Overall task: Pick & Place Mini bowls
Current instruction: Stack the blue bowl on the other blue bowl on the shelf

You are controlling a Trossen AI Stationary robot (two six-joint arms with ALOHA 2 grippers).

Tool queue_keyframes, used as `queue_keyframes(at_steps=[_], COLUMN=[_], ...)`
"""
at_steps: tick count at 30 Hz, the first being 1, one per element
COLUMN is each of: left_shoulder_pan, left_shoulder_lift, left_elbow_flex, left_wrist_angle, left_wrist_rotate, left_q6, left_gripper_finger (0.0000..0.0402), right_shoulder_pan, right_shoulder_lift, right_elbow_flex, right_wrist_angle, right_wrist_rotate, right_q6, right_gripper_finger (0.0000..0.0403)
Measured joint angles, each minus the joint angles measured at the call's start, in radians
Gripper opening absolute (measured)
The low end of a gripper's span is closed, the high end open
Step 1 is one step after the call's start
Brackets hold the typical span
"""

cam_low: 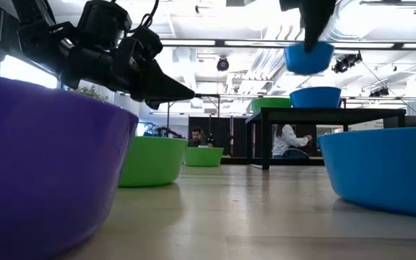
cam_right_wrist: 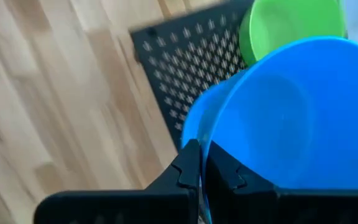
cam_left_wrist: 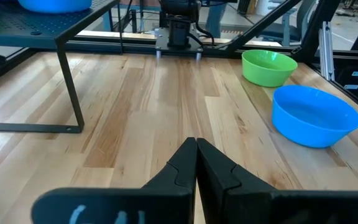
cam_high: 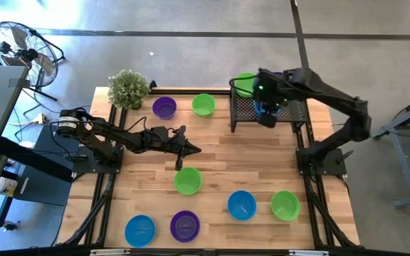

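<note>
My right gripper (cam_high: pixel 267 114) hangs over the black mesh rack (cam_high: pixel 290 112) at the table's far right, shut on a blue mini bowl (cam_low: pixel 309 58). That bowl is held above a second blue bowl (cam_low: pixel 315 96), which sits on the rack top beside a green one (cam_right_wrist: pixel 291 25). My left gripper (cam_high: pixel 191 149) hovers shut over mid-table, just beyond a green bowl (cam_high: pixel 188 180), touching nothing. More bowls rest on the wood: purple (cam_high: pixel 164 107) and green (cam_high: pixel 203 104) at the far side, blue (cam_high: pixel 241 205), green (cam_high: pixel 285 205), blue (cam_high: pixel 139 230) and purple (cam_high: pixel 184 225) near the front. My right gripper pinches the blue bowl's rim (cam_right_wrist: pixel 211 146) between its two fingers, one inside the bowl and one outside, coming from above and pointing down. The bowl is lifted clear, tilted, hanging over the other blue bowl (cam_right_wrist: pixel 194 124) on the rack.
A small leafy potted plant (cam_high: pixel 128 88) stands at the table's far left corner. The rack's thin black legs (cam_left_wrist: pixel 73 87) stand on the wood at the far right. Bare wood (cam_high: pixel 262 160) lies between the rack and the near bowls. People sit in the room behind the table.
</note>
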Motion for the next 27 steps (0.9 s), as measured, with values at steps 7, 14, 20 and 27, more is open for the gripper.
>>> queue_keyframes(at_steps=[7, 14, 20, 27], left_shoulder_pan=[0.000, 0.000, 0.000, 0.000], left_shoulder_lift=[0.000, 0.000, 0.000, 0.000], left_elbow_flex=[0.000, 0.000, 0.000, 0.000], left_wrist_angle=[-0.013, -0.013, -0.014, -0.014], left_wrist_rotate=[0.000, 0.000, 0.000, 0.000], left_q6=[0.000, 0.000, 0.000, 0.000], left_gripper_finger=[0.0001, 0.0001, 0.0001, 0.0001], right_shoulder_pan=[-0.078, -0.103, -0.113, -0.112], right_shoulder_lift=[0.012, 0.010, 0.010, 0.010], right_elbow_flex=[-0.138, -0.215, -0.223, -0.223], right_wrist_angle=[0.049, 0.126, 0.145, 0.144], right_wrist_rotate=[-0.013, -0.030, -0.069, -0.097], right_q6=[-0.076, -0.106, -0.100, -0.087], right_gripper_finger=[0.0006, 0.0003, 0.0008, 0.0019])
